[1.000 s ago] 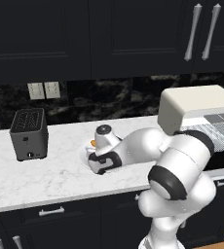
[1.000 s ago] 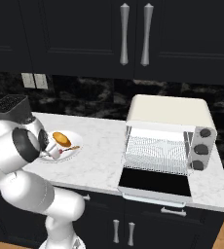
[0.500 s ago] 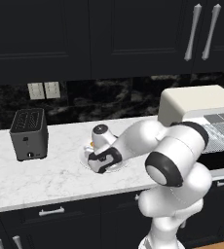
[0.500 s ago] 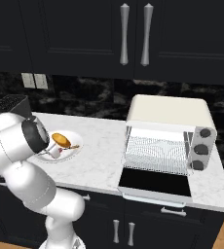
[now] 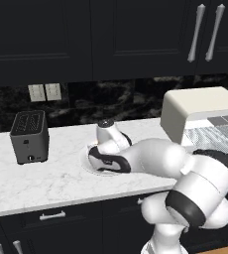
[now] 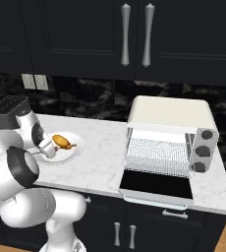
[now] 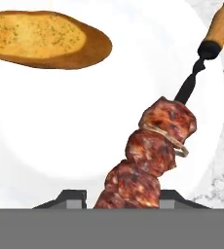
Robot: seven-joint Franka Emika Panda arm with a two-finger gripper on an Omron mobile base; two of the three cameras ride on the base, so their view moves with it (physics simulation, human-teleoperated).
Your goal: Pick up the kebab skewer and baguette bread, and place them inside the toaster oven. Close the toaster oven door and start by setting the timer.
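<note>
White marble desk (image 5: 46, 181), veined grey, fronting a dark backsplash and running above dark lower cabinets. Directly on it, taking the white plate (image 6: 73, 153) as landmark: plate lying flat near the front-middle of the slab. Well to the plate's left, a small dark grey slot toaster (image 5: 29, 136), upright, apart from the plate. Well to the plate's right, the cream toaster oven (image 6: 171, 135), standing with the toaster oven door (image 6: 156, 184) folded down flat, overhanging the front edge. Bare marble between plate and each appliance.
</note>
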